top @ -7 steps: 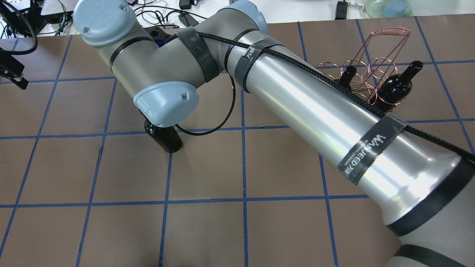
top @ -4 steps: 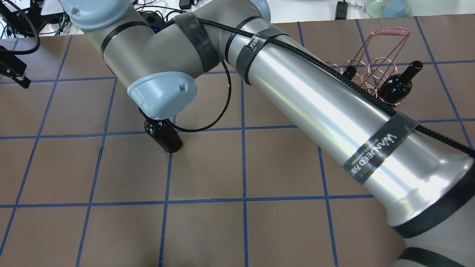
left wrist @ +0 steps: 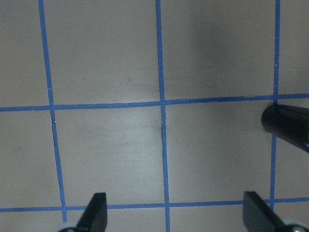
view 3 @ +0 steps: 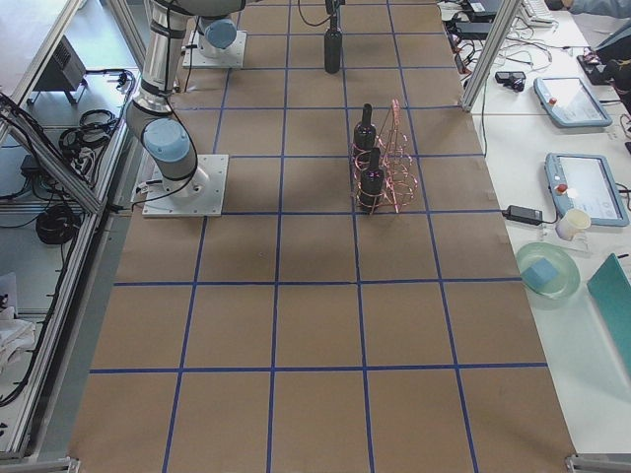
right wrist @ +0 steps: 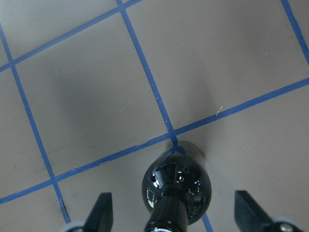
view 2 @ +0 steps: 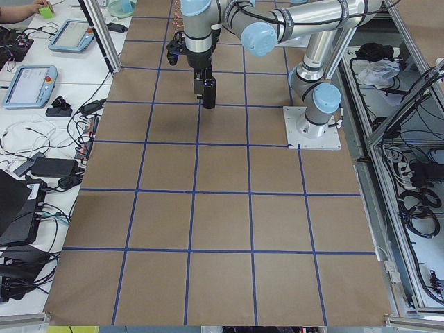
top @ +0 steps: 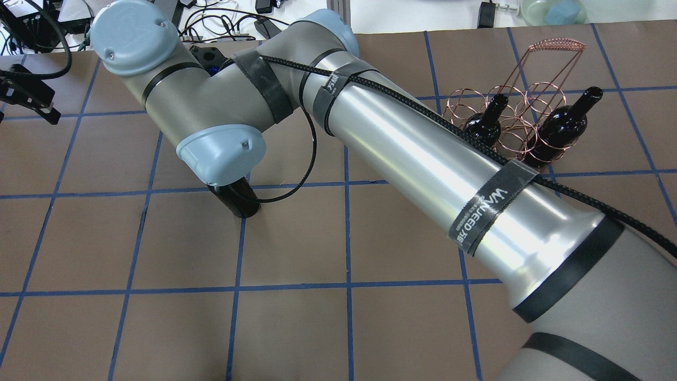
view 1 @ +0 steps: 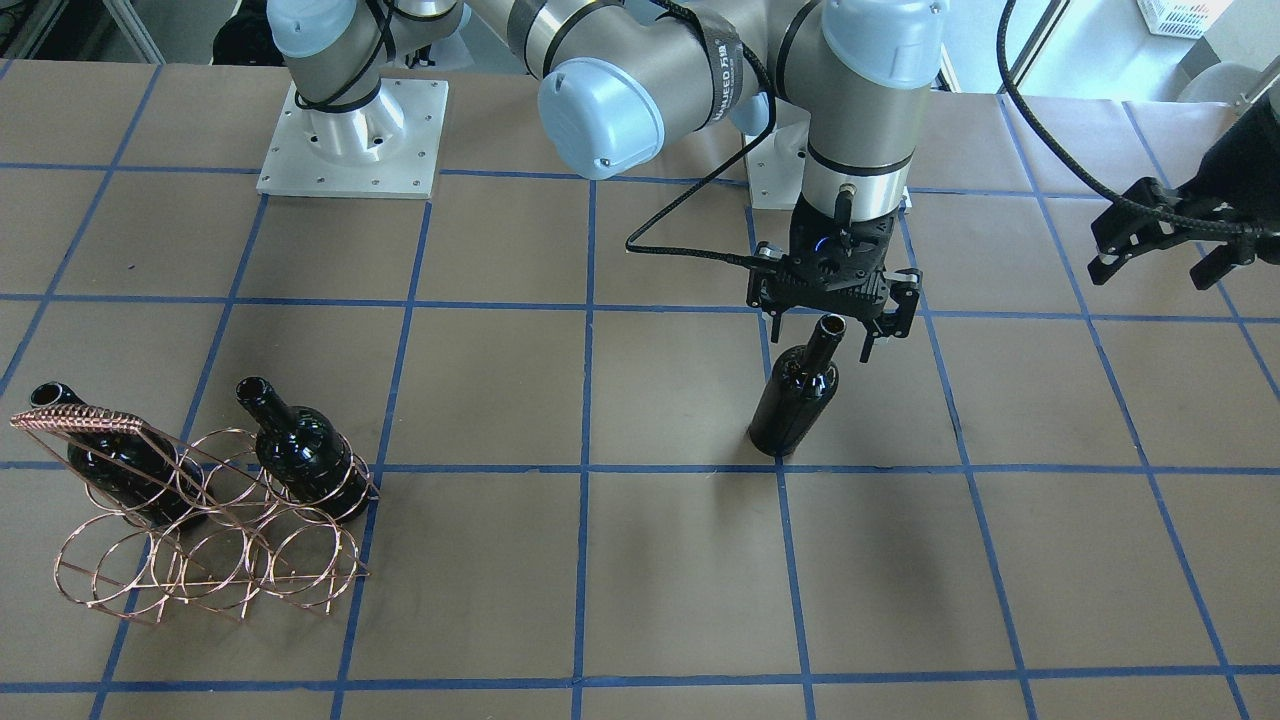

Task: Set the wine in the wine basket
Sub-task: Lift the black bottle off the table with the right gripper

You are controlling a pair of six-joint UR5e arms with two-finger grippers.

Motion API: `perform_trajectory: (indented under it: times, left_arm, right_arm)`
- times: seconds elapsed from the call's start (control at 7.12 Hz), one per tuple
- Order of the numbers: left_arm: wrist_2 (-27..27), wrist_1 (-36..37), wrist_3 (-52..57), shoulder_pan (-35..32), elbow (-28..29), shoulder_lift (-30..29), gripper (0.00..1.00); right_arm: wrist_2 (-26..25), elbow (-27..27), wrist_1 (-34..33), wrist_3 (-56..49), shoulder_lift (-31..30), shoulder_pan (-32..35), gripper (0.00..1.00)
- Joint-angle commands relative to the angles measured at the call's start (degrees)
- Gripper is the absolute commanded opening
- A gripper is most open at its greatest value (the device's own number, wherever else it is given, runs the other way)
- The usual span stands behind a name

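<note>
Right gripper (view 1: 825, 335): jaws wide, straddling wine (view 1: 795, 410) neck, no contact seen. Shifted since a second ago, now hiding wine's shoulder overhead. Wine unmoved.

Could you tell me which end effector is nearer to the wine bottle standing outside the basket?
Right. The right end effector is open directly over the wine bottle; the left end effector is far off to one side.

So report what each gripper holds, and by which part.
Nothing is held. The right gripper is open, jaws either side of the neck of the wine bottle without touching; the left gripper is open and empty.
</note>
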Motion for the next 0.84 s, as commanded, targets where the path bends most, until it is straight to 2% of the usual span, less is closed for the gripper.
perform_trajectory:
  times: [0.0, 0.14, 0.56, 0.7]
  left_arm:
    - [0.0, 0.2, 0.1, 0.0, -0.7, 0.2, 1.00]
    - [0.0, 0.2, 0.1, 0.0, -0.7, 0.2, 1.00]
    - [0.0, 0.2, 0.1, 0.0, -0.7, 0.2, 1.00]
    - [-0.1, 0.2, 0.2, 0.1, -0.7, 0.2, 1.00]
  right_arm:
    - [1.0, 0.4, 0.1, -0.5, 1.7, 0.9, 0.90]
    - [1.4, 0.4, 0.2, -0.5, 1.9, 1.1, 0.88]
    - [1.4, 0.5, 0.3, -1.7, 1.8, 1.0, 0.55]
    - [1.4, 0.6, 0.4, -1.7, 1.8, 1.0, 0.47]
